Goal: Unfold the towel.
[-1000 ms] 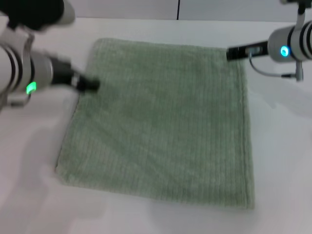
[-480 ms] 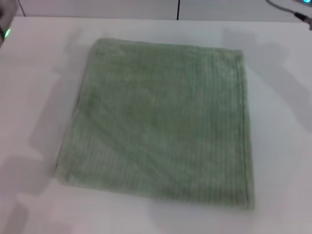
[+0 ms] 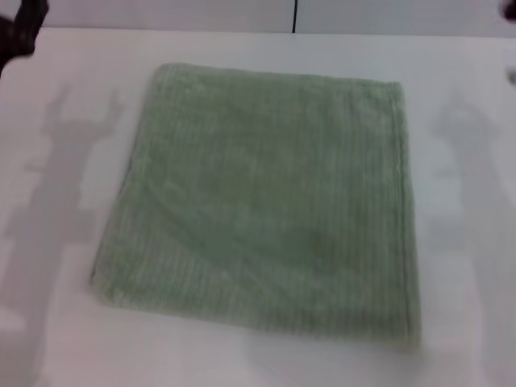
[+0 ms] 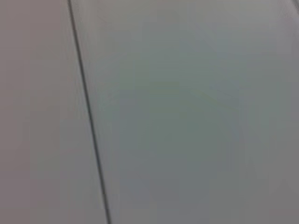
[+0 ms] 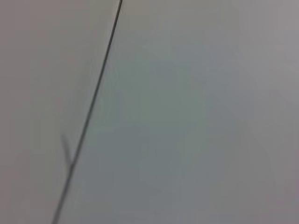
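Observation:
The towel (image 3: 266, 205) is a pale sage-green ribbed cloth lying spread flat as a rough square in the middle of the white table (image 3: 64, 322). Its hemmed edge runs down the right side. A dark part of my left gripper (image 3: 20, 32) shows at the far left corner of the head view, raised and well away from the towel. My right gripper is out of the head view; only a dark sliver of that arm (image 3: 510, 6) shows at the far right edge. Neither wrist view shows the towel or any fingers.
Arm shadows fall on the table to the left (image 3: 72, 153) and right (image 3: 468, 137) of the towel. A thin dark seam (image 3: 294, 14) runs up the wall behind the table; both wrist views show only a plain pale surface with such a line (image 4: 88, 130) (image 5: 88, 116).
Both arms have lifted up and away from the towel's far corners and left the head view almost entirely. The towel has stayed flat where it lay.

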Controlling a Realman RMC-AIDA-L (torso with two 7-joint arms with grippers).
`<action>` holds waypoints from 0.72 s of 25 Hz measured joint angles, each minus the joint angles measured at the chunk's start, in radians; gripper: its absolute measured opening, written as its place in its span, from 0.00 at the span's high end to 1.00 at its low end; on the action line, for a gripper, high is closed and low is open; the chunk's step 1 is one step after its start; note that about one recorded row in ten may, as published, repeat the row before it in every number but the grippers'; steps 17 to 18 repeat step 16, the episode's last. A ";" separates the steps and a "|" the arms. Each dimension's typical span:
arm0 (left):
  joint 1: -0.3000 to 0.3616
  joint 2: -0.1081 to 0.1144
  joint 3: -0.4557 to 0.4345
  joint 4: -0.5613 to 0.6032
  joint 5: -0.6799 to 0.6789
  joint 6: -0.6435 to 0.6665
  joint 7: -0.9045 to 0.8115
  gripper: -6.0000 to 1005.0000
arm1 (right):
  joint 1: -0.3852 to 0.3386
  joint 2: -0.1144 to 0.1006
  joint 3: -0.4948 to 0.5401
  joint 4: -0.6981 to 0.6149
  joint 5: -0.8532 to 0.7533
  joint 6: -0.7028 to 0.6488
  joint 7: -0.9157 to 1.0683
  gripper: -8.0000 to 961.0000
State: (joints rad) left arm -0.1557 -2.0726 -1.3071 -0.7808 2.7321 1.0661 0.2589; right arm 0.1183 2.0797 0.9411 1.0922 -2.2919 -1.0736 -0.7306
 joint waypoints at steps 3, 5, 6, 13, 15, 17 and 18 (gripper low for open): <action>-0.030 -0.002 0.015 0.140 -0.052 0.051 -0.025 0.14 | 0.061 0.004 -0.128 -0.355 -0.007 -0.462 0.239 0.99; -0.037 -0.002 0.024 0.181 -0.059 0.062 -0.033 0.14 | 0.084 0.004 -0.158 -0.507 0.014 -0.633 0.374 0.99; -0.040 -0.002 0.026 0.193 -0.059 0.063 -0.034 0.14 | 0.087 0.004 -0.162 -0.568 0.030 -0.705 0.440 0.99; -0.091 -0.002 0.027 0.304 -0.068 0.063 -0.051 0.14 | 0.058 0.002 -0.159 -0.732 0.172 -0.745 0.693 0.89; -0.098 -0.001 0.029 0.319 -0.070 0.064 -0.062 0.14 | 0.057 0.003 -0.158 -0.747 0.173 -0.730 0.698 0.80; -0.099 -0.001 0.029 0.322 -0.070 0.063 -0.065 0.14 | 0.057 0.003 -0.158 -0.755 0.173 -0.722 0.698 0.80; -0.099 -0.001 0.029 0.322 -0.070 0.063 -0.065 0.14 | 0.057 0.003 -0.158 -0.755 0.173 -0.722 0.698 0.80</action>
